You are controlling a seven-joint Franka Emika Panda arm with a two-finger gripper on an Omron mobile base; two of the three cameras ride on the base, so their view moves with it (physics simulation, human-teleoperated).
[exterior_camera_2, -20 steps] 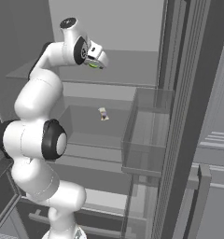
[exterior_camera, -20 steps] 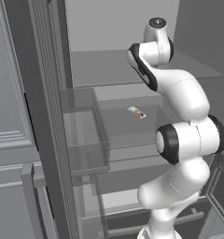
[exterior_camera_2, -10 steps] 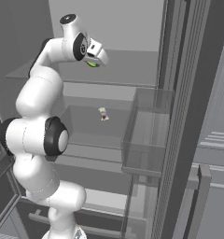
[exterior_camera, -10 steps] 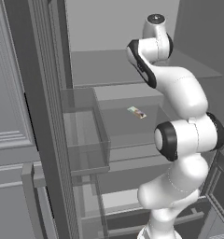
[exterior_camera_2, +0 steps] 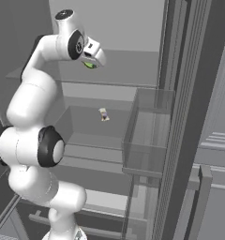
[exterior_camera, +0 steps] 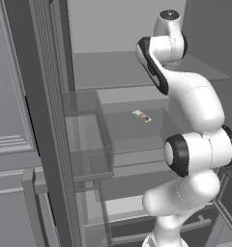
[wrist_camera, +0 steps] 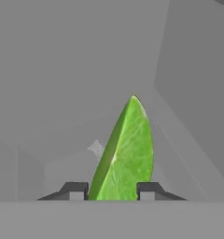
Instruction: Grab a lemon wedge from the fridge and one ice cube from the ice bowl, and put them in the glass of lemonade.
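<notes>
The fridge (exterior_camera: 36, 120) stood open before the base, its dark door edge upright beside the clear door bins and its grey shelves running back into the cabinet. Within the fridge, the white arm (exterior_camera_2: 32, 93) rose from below and bent over at the top, its hand held high above the middle shelf. On that shelf, well below the hand, lay a flat whitish-brown scrap (exterior_camera_2: 103, 114) (not the fruit wanted).

The gripper (wrist_camera: 112, 190) was closed narrowly upon the lemon wedge (wrist_camera: 125, 149), a yellow-green sliver standing point-upward between the two dark fingertips (wrist_camera: 74, 190); from the right base view the same green showed beneath the hand (exterior_camera_2: 89, 64).

The fetching of the wedge from the fridge appeared done, and the carrying step in hand. The next move would call for drawing the arm back out of the fridge, clear of the shelves and door bins, then bearing the wedge to the glass of lemonade with the grip kept firm.
</notes>
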